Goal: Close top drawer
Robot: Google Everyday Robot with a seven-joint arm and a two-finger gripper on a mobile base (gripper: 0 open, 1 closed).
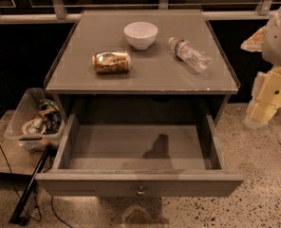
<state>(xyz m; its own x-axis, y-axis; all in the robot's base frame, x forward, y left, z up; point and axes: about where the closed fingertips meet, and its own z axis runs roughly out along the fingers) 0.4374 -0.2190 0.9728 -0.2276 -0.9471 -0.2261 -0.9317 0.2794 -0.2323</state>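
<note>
Plainly, nothing of the closing is done yet. At the far left a clear plastic bin (30,123) of odds and ends sits on the floor beside the cabinet, with a dark cable (3,151) trailing past it. On the grey worktop (145,82) above lie a can (112,61) on its side, a white bowl (140,34) upright behind it and, further right, a water bottle (189,54) lying flat; none of these bears on the job. Below the worktop the top drawer (188,186) stands pulled far out towards the camera, its bare floor and both side walls showing, its flat front panel near the bottom edge of the view with the small round knob (140,191) at its centre. Nothing touches that panel. At the far right the tool (257,118) hangs off the cabinet's right side, above the speckled floor and well apart from the drawer front; its fingers are wide apart. By my reading the whole task is left: the tool must come round to the front panel, meet it squarely, and push the drawer straight back until the panel sits flush under the worktop.
</note>
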